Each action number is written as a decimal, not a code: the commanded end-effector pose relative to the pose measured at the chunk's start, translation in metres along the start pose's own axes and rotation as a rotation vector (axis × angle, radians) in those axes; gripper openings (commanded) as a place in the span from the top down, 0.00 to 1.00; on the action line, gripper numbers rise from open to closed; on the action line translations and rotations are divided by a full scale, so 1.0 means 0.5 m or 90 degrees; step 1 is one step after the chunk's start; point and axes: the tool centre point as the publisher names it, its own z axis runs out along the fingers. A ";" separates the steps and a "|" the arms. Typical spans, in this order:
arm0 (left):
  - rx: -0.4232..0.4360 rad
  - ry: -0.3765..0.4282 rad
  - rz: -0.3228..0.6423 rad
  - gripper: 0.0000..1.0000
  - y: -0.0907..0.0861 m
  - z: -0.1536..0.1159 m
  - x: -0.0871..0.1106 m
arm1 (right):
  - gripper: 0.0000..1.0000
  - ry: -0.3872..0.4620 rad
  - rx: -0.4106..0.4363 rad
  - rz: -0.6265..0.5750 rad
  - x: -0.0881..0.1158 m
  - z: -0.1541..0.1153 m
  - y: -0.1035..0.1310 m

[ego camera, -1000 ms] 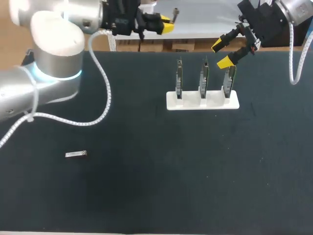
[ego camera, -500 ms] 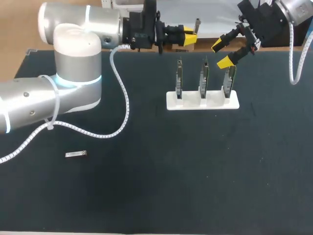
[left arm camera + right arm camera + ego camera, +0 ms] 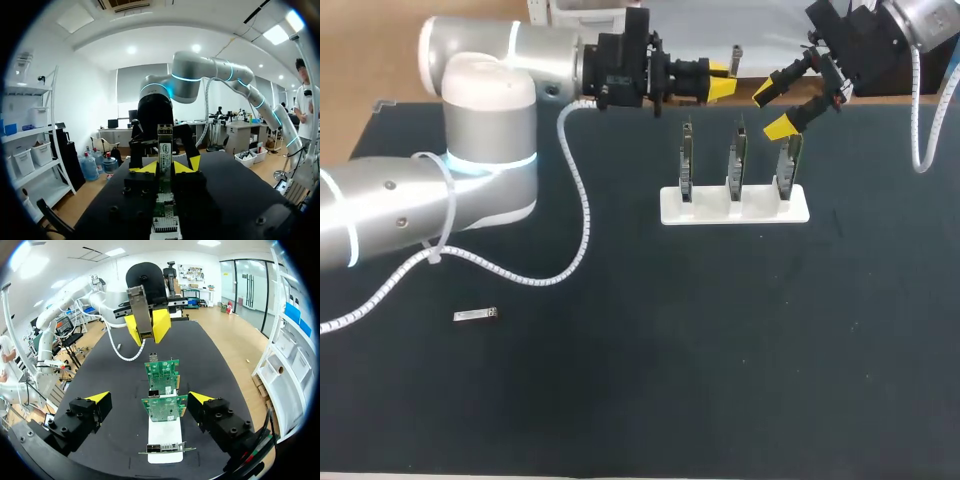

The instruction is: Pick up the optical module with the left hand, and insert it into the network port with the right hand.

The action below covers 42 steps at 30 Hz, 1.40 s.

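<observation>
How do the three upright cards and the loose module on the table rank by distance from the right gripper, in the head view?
From the right gripper:
1. Right card, stand's right end, by the fingertips.
2. Middle card, stand's centre.
3. Left card, stand's left end.
4. Loose module, far left on the table.

Black matte table (image 3: 640,400) spans view; surface evenly lit, faint pale specks.

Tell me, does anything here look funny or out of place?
Yes. A small silver part lies flat by itself at the near left of the table, far from the white rack with its three upright cards. It looks like the optical module that the left gripper holds.
</observation>
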 end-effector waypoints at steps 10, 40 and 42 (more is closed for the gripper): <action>0.012 -0.008 -0.001 1.00 -0.008 0.027 0.017 | 0.00 0.000 0.003 0.000 0.000 0.000 0.004; -0.009 -0.025 -0.038 1.00 -0.017 0.049 0.053 | 0.00 0.000 0.003 0.000 0.000 0.000 0.004; -0.006 -0.026 -0.038 1.00 -0.018 0.051 0.053 | 0.00 0.000 0.003 0.000 0.000 0.000 0.004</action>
